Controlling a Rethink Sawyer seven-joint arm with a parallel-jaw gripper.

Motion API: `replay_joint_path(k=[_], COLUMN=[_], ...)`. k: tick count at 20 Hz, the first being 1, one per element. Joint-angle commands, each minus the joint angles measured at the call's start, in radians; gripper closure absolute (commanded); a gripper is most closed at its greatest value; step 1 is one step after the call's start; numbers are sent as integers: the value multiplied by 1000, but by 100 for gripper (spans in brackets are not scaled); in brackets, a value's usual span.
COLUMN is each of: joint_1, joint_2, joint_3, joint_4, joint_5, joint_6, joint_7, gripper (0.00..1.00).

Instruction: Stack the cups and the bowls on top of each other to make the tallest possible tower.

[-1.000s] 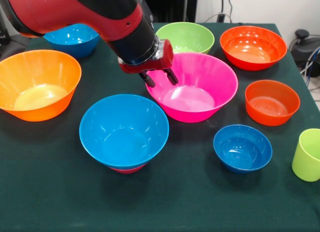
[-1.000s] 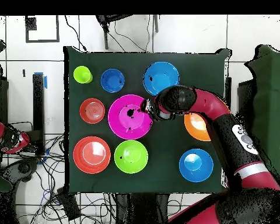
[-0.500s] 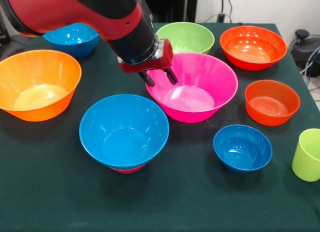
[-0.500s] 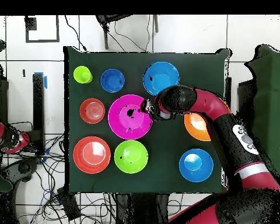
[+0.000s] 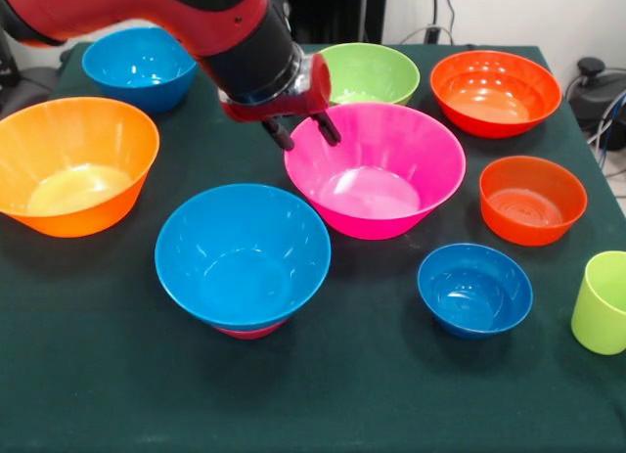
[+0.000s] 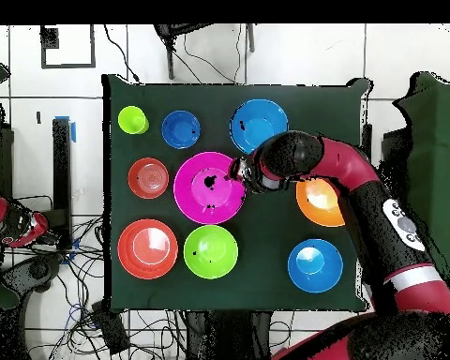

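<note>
My gripper (image 5: 303,133) is open and empty, hovering just above the far left rim of the large pink bowl (image 5: 377,169); in the overhead view the gripper (image 6: 236,173) is at the right edge of the pink bowl (image 6: 208,187). A medium blue bowl (image 5: 243,252) sits on a small crimson bowl (image 5: 249,331) in front of the pink one. The lime cup (image 5: 602,301) stands at the right edge. A green bowl (image 5: 367,71) sits behind the pink bowl. A small blue bowl (image 5: 476,289) sits at the front right.
A large orange bowl (image 5: 73,164) is at the left and another blue bowl (image 5: 137,67) at the back left. A large red-orange bowl (image 5: 494,91) and a smaller red-orange bowl (image 5: 533,199) are at the right. Cables lie beside the table (image 6: 126,94).
The gripper has risen and drawn back a little from the pink bowl's rim, still open. The bowls and cup have not moved.
</note>
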Motion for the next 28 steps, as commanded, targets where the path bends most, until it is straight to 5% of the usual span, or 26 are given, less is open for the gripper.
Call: replay_joint_path(k=[1, 13, 28], joint_1=[16, 53, 57], joint_2=[-57, -1, 78], joint_3=[-15, -101, -99], joint_4=[0, -59, -102], joint_5=[26, -122, -149], joint_6=[132, 52, -13], joint_7=[-113, -130, -122], gripper=[0, 0, 0])
